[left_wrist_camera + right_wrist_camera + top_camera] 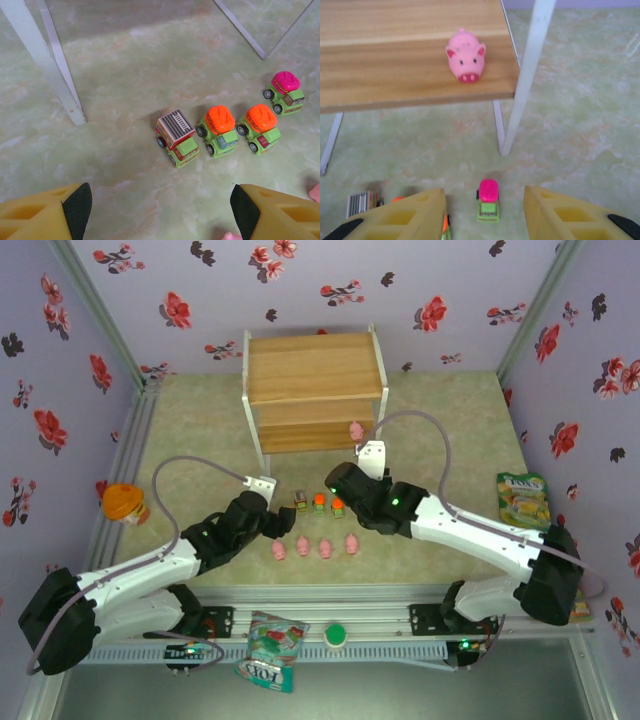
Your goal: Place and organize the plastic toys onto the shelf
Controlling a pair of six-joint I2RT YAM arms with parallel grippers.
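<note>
Pink pig (465, 62) on lower board of shelf (315, 390), right front corner, snout outward. We judge it first toy shelved, with room beside it for the rest. Other pigs (303, 547): four, in row at mid-frame of top view, on table (450, 420); five pigs total. Cars (219, 129): four, in line right of centre in left wrist view, none shelved. Left gripper (160, 200): jaws wide apart, empty, left of car row; it is standing still. Right gripper (482, 192): jaws apart, empty; pink-topped car (488, 202) on table between them.

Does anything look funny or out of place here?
Only a little: the pink-topped car sits apart from the three other cars in their row, and one pig stands alone on the shelf.
</note>
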